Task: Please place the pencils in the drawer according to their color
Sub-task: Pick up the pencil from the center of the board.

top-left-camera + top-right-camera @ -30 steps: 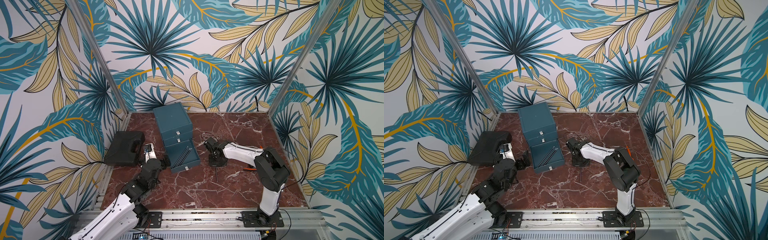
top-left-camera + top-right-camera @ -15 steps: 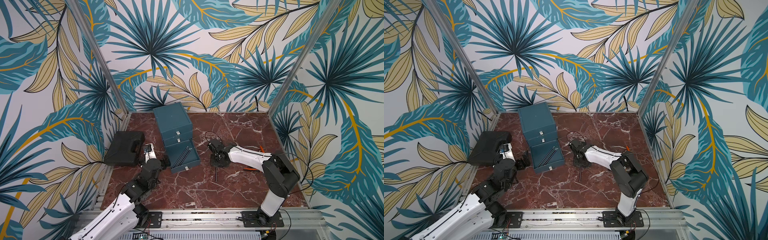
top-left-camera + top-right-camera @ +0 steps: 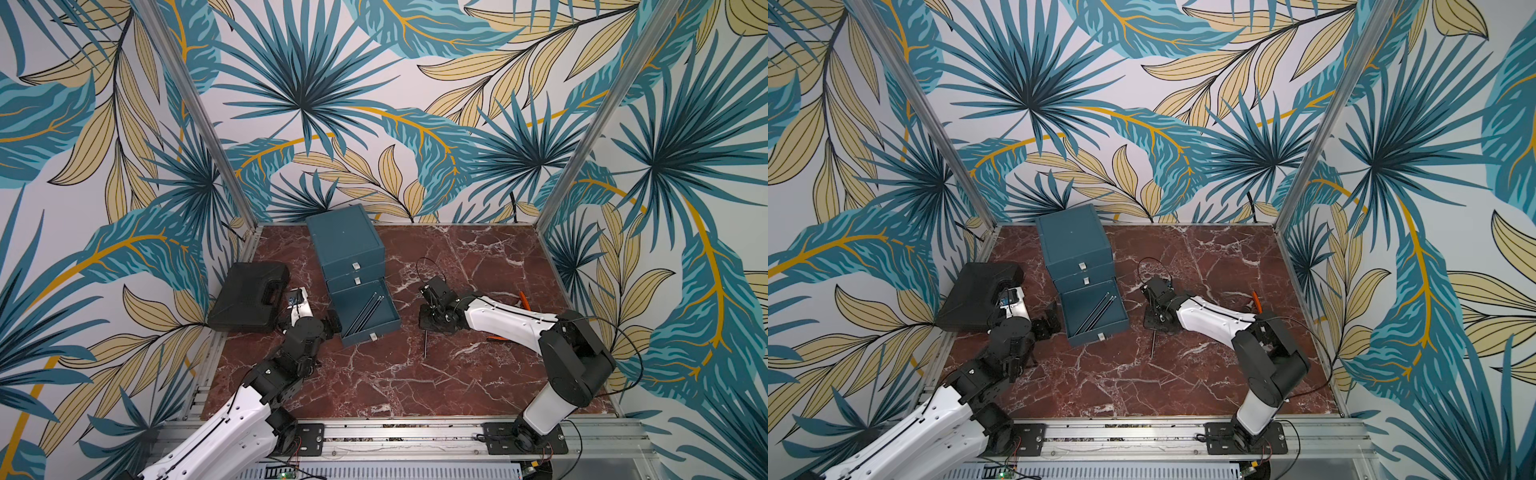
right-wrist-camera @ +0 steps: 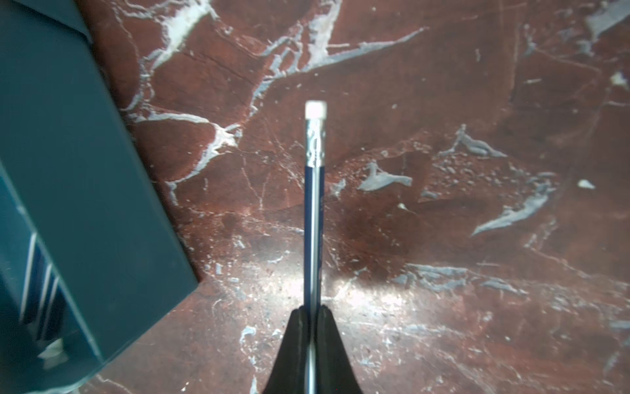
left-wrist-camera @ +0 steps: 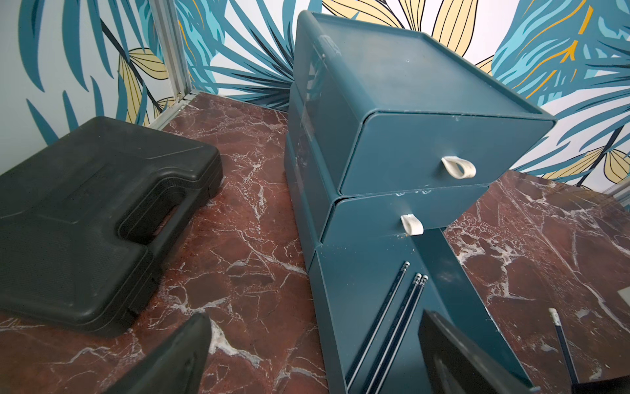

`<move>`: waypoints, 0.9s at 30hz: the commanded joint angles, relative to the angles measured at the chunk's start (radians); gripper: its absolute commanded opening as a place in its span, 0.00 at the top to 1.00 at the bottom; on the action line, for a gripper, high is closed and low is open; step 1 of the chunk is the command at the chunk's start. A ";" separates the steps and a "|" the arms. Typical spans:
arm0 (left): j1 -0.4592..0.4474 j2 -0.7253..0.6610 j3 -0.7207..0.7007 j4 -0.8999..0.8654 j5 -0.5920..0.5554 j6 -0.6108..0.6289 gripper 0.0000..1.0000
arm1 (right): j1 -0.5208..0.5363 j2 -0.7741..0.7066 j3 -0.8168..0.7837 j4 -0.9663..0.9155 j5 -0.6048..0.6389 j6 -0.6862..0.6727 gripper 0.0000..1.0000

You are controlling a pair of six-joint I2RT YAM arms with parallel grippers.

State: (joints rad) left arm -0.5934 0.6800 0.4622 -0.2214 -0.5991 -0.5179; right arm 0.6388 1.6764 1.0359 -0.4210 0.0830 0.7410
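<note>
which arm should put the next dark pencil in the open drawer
Right: the right gripper is shut on the dark silver-capped pencil beside the open teal drawer; the left gripper is open and empty.

Right claw (image 4: 312,317) closed on pencil (image 4: 314,204); two black fingers (image 4: 296,341) pinch shaft, no gap visible. Pencil dark blue-black, straight, running away from claw. Far end carries silver ferrule (image 4: 315,143), then white eraser (image 4: 316,109). Counter (image 4: 443,102) beneath pencil: red-brown marble, white veins, bright glare patch close to claw. Whether pencil touches counter: unclear. Drawer (image 4: 85,153) beside pencil, apart from it: teal wall, open. Inside, blurred dark stored pencils (image 4: 37,273); count unclear.
</note>
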 commanded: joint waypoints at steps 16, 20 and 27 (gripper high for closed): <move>0.007 0.024 -0.008 0.037 -0.003 -0.031 0.00 | 0.055 -0.224 -0.079 0.137 0.054 0.153 1.00; 0.007 0.025 -0.013 0.043 0.004 -0.028 0.00 | 0.092 -0.229 -0.068 0.189 0.077 0.185 1.00; 0.007 0.035 -0.014 0.068 0.039 -0.028 0.00 | 0.157 -0.169 -0.015 0.318 0.084 0.221 1.00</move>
State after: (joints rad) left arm -0.5919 0.7116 0.4606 -0.1864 -0.5785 -0.5442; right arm 0.7734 1.4754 0.9936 -0.1806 0.1455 0.9321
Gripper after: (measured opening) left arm 0.997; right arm 0.087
